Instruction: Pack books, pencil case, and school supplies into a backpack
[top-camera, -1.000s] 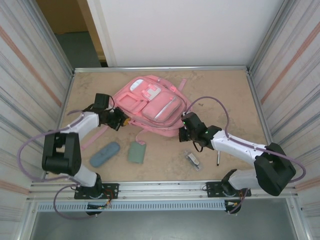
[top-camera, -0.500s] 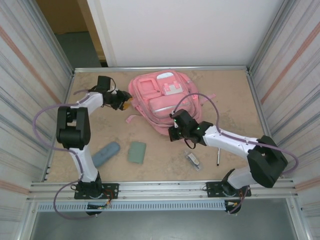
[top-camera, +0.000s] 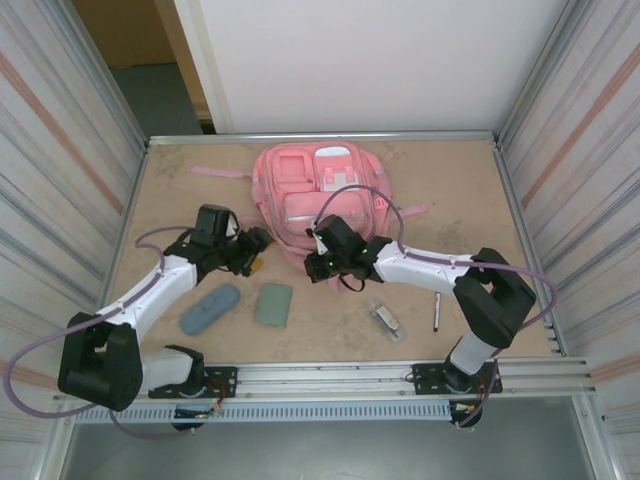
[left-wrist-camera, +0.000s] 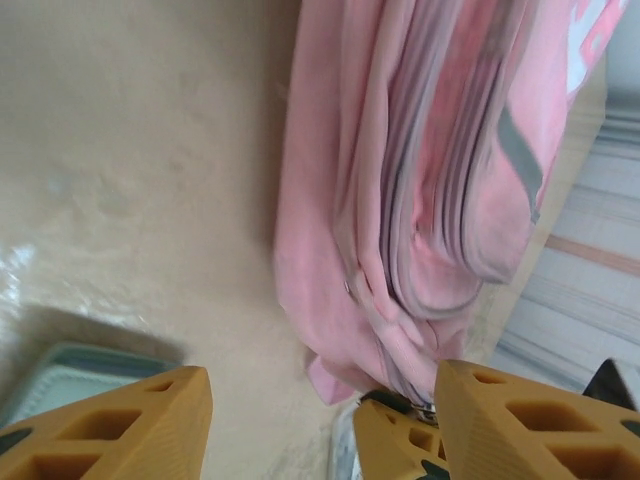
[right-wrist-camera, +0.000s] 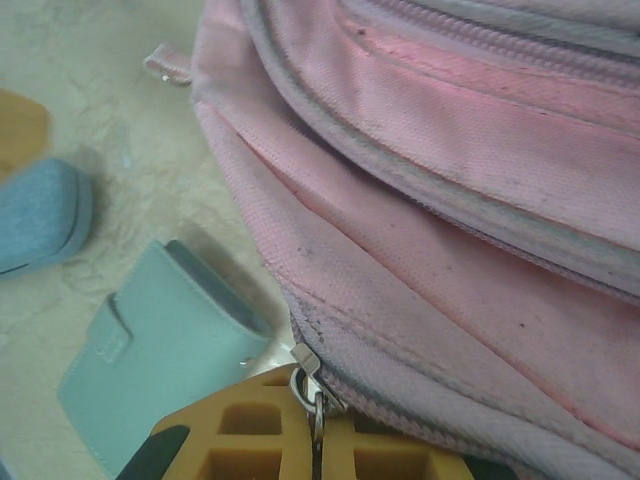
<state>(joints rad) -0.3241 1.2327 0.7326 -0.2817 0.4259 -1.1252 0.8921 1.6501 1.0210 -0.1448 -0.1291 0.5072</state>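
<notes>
Desk (top-camera: 460, 200): tan, speckled surface, walled on three sides; carries every item below.

Backpack (top-camera: 310, 190): large, pink, lying flat at the far middle of the desk, front pockets facing up; one strap trails out to its left, another to its right; its near edge lies between the two end effectors.

Left end effector (top-camera: 258, 256): just beside the backpack's near left corner; jaws spread wide in the left wrist view, with nothing between them; the orange fingers (left-wrist-camera: 110, 430) frame the backpack's lower edge from a short way off, not touching it.

Right end effector (top-camera: 318, 263): at the backpack's near edge, right of the left one and close to it; jaws closed together, pinching the metal zipper pull (right-wrist-camera: 312, 392) at the end of the backpack's side zip; fingers (right-wrist-camera: 250, 440) pressed up against the fabric.

Pencil case (top-camera: 210, 307): blue-grey pouch, lying aslant on the near left of the desk, apart from the backpack.

Book (top-camera: 273, 303): the plain sage-green one, flat on the desk just right of the pencil case, near the backpack's front edge.

Clear-and-grey oblong item (top-camera: 385, 318): near right of centre, lying alone on the desk.

Pen (top-camera: 437, 312): white, slim, right of the oblong item, beside the right arm.
</notes>
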